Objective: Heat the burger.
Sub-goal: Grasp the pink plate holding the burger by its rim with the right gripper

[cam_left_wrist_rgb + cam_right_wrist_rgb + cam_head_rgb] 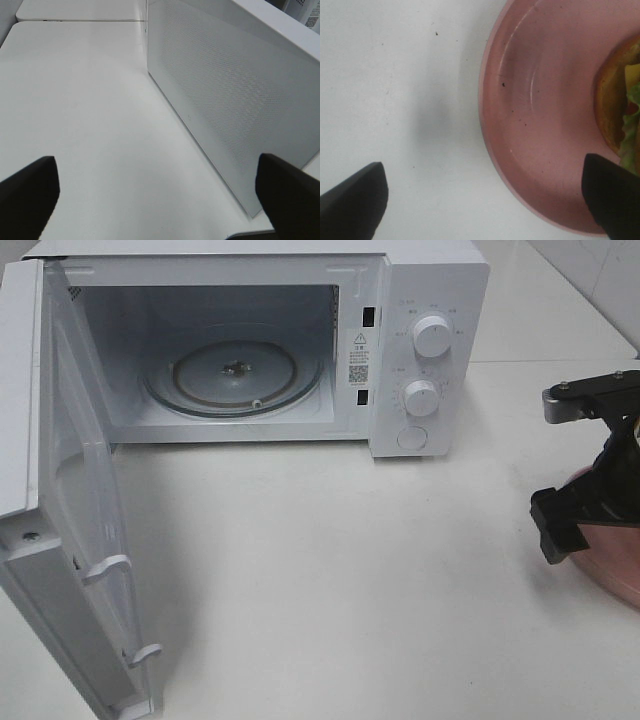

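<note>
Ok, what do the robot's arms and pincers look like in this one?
Both pincers have matte black, blunt wedge-shaped fingers: left pincer, right pincer. From above, the right arm is black and angular. No cables or markings show.

Kitchen-style test bench, probably a lab; white microwave point(420, 340), door open, on plain white table point(350, 570); black robot arm point(590, 395) alongside; pale tiles point(600, 280) beyond.

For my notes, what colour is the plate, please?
The plate is pink, clearest in the right wrist view.
</note>
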